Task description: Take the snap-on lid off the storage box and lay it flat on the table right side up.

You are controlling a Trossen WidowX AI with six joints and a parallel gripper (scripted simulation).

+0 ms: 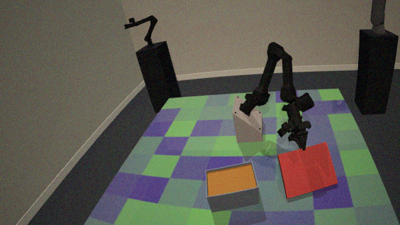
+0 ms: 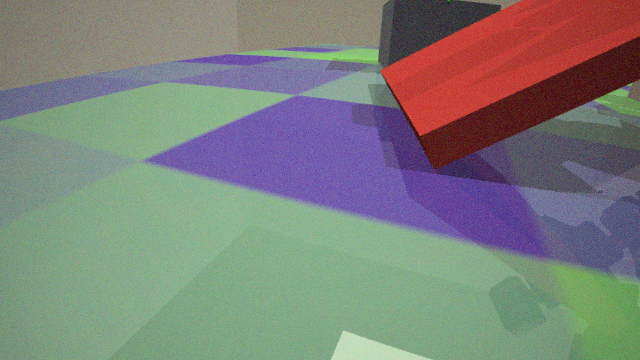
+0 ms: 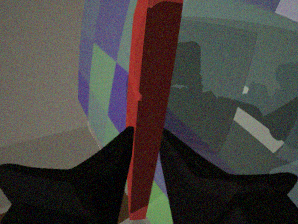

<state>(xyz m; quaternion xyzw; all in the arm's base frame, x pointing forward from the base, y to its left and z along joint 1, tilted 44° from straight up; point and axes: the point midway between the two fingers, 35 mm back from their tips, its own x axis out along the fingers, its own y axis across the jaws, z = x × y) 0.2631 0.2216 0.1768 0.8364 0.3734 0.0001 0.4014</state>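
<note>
Black parallel-jaw gripper (image 1: 303,147) (image 3: 147,132) is closed on the 12 o'clock edge of the flat red square-cornered lid (image 1: 307,172) (image 2: 520,75) (image 3: 152,100), which is tilted over the chequered table (image 1: 182,145) (image 2: 280,150). In the top view, the open grey rectangular storage box (image 1: 234,200) (image 2: 435,35), orange inside, stands at the lid's 9 o'clock.
</note>
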